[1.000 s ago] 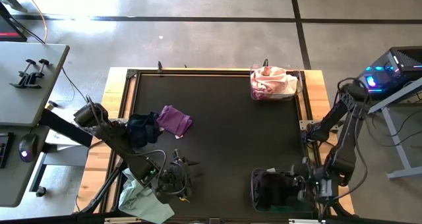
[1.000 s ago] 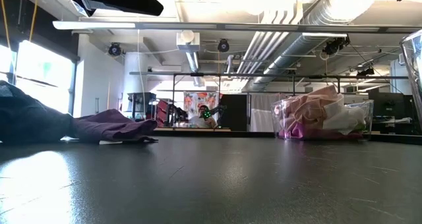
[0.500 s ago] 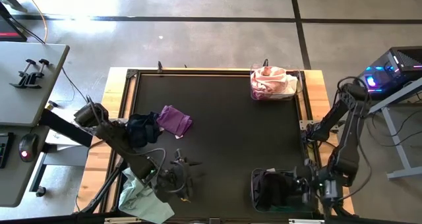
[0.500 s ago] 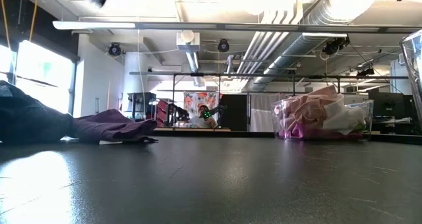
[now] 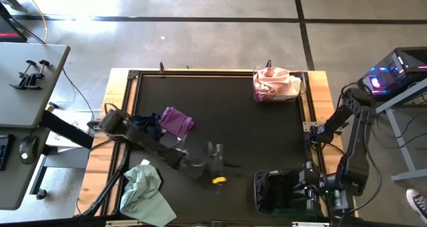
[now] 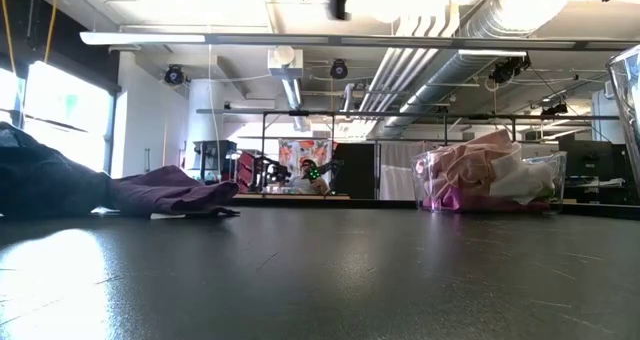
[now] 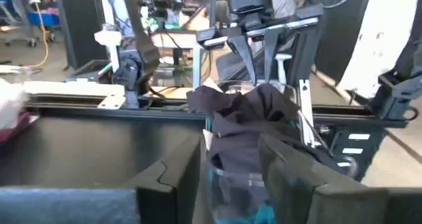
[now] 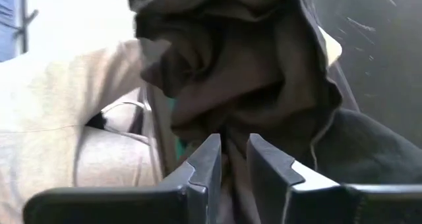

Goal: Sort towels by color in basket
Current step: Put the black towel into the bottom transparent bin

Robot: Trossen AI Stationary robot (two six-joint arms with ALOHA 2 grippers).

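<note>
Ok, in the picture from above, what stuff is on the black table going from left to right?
Mint towel → navy towel → purple towel → left end effector → basket of pink and white towels, with the basket of dark towels nearer the front.

Both arms showing dark, jointed links; left gripper (image 5: pixel 215 161) carrying a yellow mark; right arm (image 5: pixel 353 137) trailing black cables.

An open-plan robotics lab on an industrial floor.
Bare grey concrete floor (image 5: pixel 220 27) with taped lines, exposed silver ceiling ducts (image 6: pixel 450 55), a wood-framed black worktable (image 5: pixel 220 113), and a grey side desk (image 5: pixel 30 80) with a mouse and clamps.
</note>
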